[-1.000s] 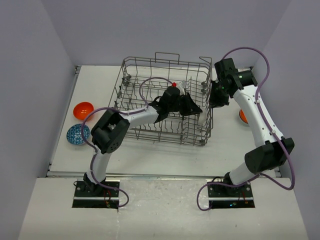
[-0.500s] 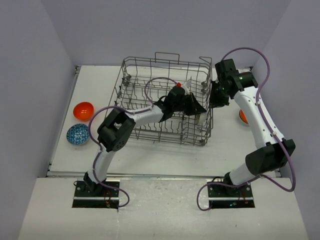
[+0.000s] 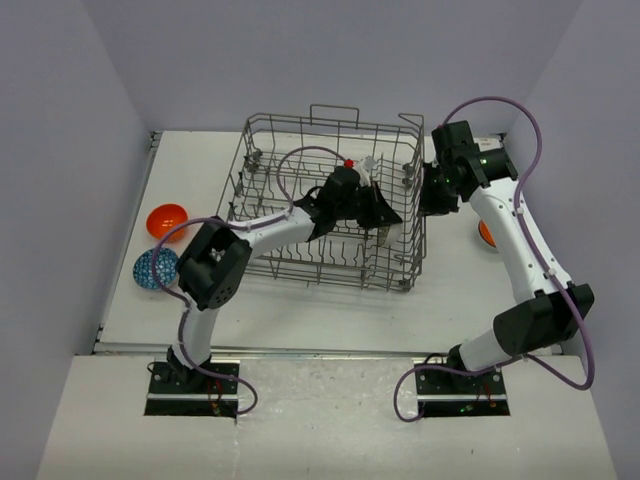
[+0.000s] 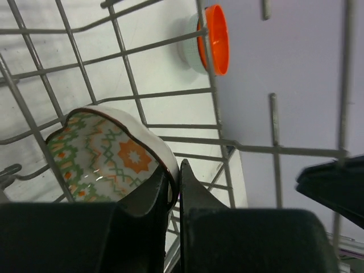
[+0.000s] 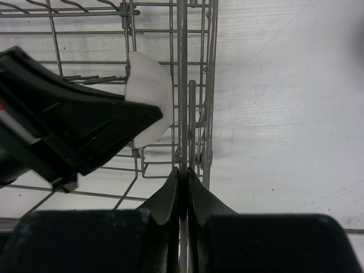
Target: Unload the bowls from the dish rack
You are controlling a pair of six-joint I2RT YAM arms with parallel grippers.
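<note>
You're looking at white table (image 3: pixel 320 310) carrying large grey wire dish rack (image 3: pixel 330 200). Right gripper (image 5: pixel 183 170) is pinching upright wire of rack's right wall, fingers clenched tight. Left gripper (image 4: pixel 177 173) is reaching inside rack, fingers grasping rim of white bowl with orange-green pattern (image 4: pixel 108 153), which is standing on edge at rack's right end. Plain orange bowl (image 3: pixel 166 219) and blue speckled bowl (image 3: pixel 150 268) are sitting on table left of rack, second orange bowl (image 3: pixel 486 234) right of it.
</note>
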